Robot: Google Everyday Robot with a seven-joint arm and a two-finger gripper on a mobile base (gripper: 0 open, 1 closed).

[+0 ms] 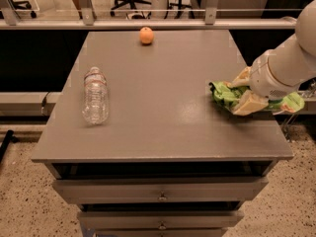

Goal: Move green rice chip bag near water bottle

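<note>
The green rice chip bag (224,94) lies crinkled at the table's right edge, partly hidden by my arm, with one end (293,102) sticking out past the edge. My gripper (243,92) is down on the bag, its tan fingers (249,103) on either side of it, closed on the bag. The water bottle (95,96) lies on its side near the table's left edge, far from the bag and the gripper.
A small orange fruit (146,35) sits at the table's far edge, centre. The grey table top (163,83) stands on a drawer unit (160,196). A rail and office chairs are behind.
</note>
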